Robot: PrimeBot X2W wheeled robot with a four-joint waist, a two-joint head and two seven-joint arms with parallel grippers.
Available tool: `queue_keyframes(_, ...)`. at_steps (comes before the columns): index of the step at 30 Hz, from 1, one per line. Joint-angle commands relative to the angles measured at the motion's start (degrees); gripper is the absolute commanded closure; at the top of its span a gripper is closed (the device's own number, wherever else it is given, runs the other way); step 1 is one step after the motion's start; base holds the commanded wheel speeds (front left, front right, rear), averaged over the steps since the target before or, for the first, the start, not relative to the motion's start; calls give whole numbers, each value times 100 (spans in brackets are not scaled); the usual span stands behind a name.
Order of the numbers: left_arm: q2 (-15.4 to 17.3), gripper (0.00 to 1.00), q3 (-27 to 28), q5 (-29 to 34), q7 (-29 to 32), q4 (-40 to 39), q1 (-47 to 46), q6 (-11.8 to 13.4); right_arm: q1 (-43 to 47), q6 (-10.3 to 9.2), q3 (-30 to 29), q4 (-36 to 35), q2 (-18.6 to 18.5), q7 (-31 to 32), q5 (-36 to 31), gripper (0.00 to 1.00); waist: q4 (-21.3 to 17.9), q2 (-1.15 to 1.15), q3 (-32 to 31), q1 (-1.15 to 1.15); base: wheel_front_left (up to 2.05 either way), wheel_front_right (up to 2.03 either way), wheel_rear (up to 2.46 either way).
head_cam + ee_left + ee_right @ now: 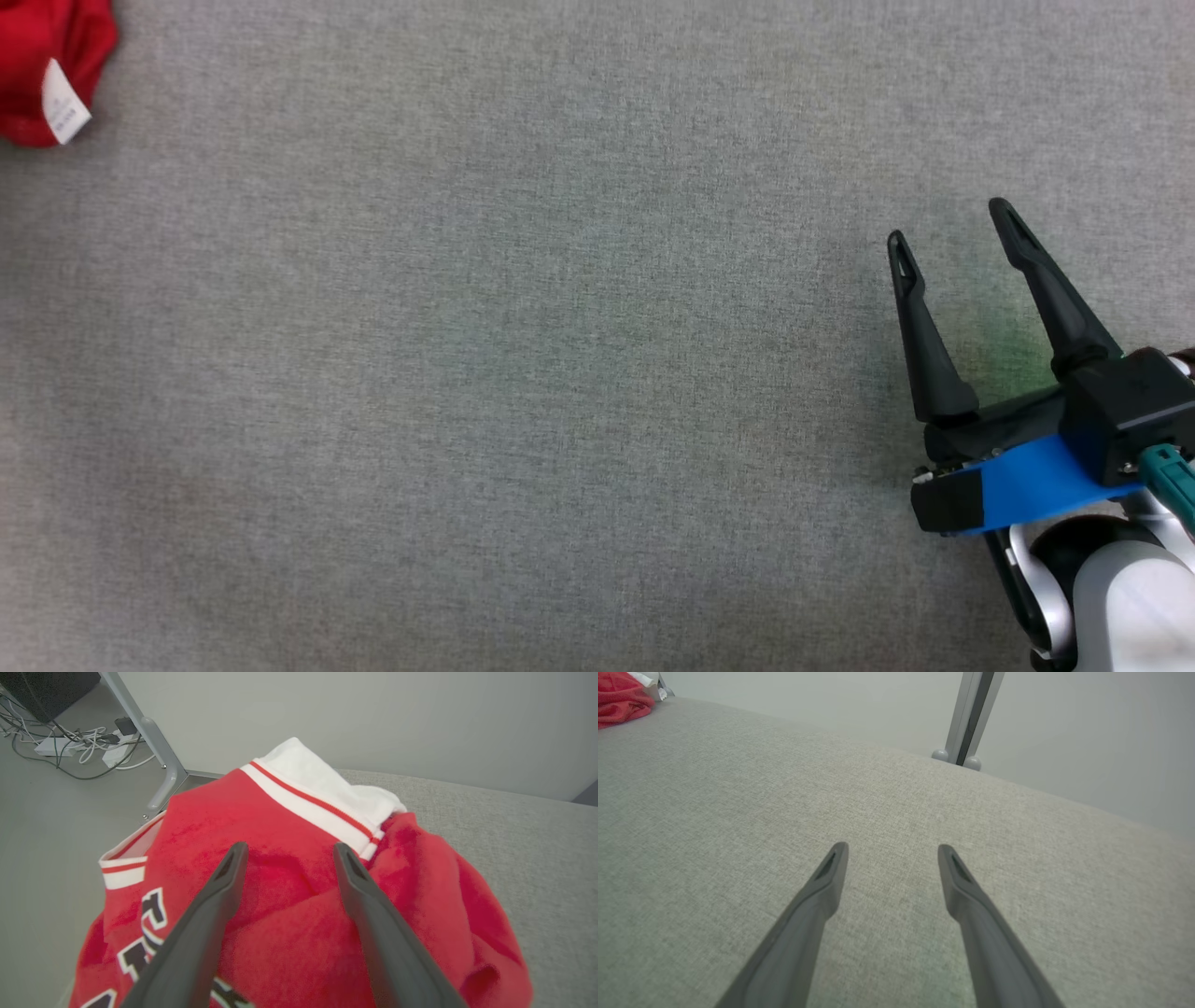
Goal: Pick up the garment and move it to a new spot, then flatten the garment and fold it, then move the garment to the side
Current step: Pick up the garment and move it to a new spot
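Red fleece garment with white striped trim and black lettering (280, 826) sits bunched at far-left table corner, 10 o'clock in head view, mostly cut off by frame edge. Left gripper (287, 851) right over it, fingers spread wide, holding nothing. Can't tell if tips touch fabric. Right gripper (948, 227) at 4 o'clock over bare grey woven tabletop (560, 373), also wide open and empty, well apart from garment. Left arm clearly nearer, so probably its grab. Long axis hard to call: too crumpled, and one side looks draped off table edge.
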Motion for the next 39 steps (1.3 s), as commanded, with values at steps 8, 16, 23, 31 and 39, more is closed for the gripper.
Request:
queue_keyframes(8, -150, 0, -556, -123, 287, 435, -537, -130, 69, 0, -61, -123, -18, -57, 14, 0, -99, 0, 201, -1, 0, 0, 0)
queue_keyframes(16, -37, 100, -1000, -399, 476, 686, -513, -120, -38, 0, -87, -52, -17, -161, 112, 0, -191, 0, 245, -1, 0, 0, 0)
queue_keyframes(23, 201, 100, -1023, -410, -84, 909, -685, -118, -140, 0, -116, 111, -17, -302, 185, 0, -223, 0, 58, -1, 0, 0, 0)
queue_keyframes(31, 408, 100, -1174, -422, -516, 881, -777, -118, -228, 0, -21, 655, -16, -544, 436, 0, -344, 0, -720, -1, 0, 0, 0)
queue_keyframes(39, 609, 100, -1856, -826, -351, -320, -555, -119, -73, 0, -76, 1418, -16, -835, 748, 0, -613, 0, -1765, -1, 0, 0, 0)
